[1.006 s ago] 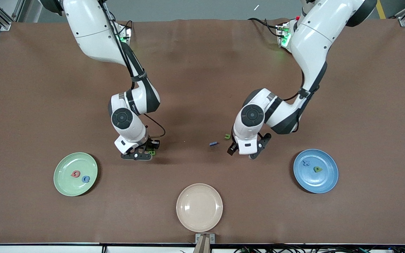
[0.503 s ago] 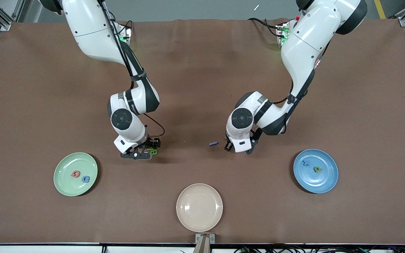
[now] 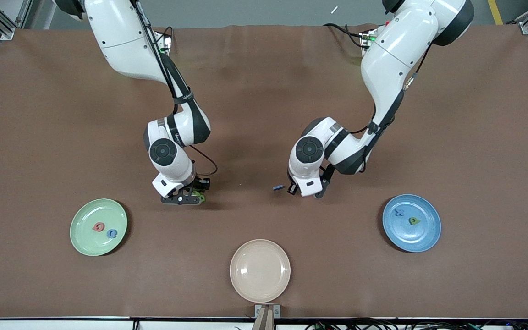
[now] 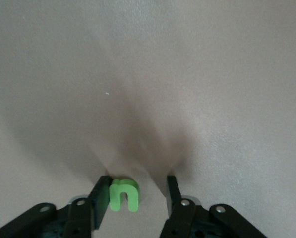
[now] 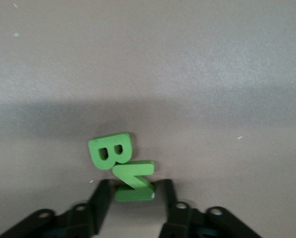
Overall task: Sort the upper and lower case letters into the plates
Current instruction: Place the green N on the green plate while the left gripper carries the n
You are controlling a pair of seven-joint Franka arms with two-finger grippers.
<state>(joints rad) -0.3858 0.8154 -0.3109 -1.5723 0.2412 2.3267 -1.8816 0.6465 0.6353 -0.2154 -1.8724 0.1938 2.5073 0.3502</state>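
Green u (image 4: pixel 123 194) on the brown table (image 3: pixel 264 91), between the fingers of the left gripper (image 4: pixel 133 195); one finger (image 4: pixel 99 196) touches it, the other stands clear, so jaws partly open, nothing gripped yet. In the front view this gripper sits down at the table near the middle, a blue l (image 3: pixel 278 187) lying just beside it.

Right gripper (image 5: pixel 133 193) low toward the right arm's end, narrowed around a green N or Z that tilts between its fingers; whether it is truly clamped I cannot tell. Green B (image 5: pixel 109 149) touches it.

Count of letters: eight. Green plate (image 3: pixel 80 238) holds two, red Q (image 3: pixel 98 226) and blue G (image 3: pixel 112 233). Blue plate (image 3: pixel 424 238) holds two, blue x (image 3: pixel 399 212) and green p (image 3: pixel 414 221). Four on the table. Cream plate (image 3: pixel 260 270) nearest the front camera, between the two
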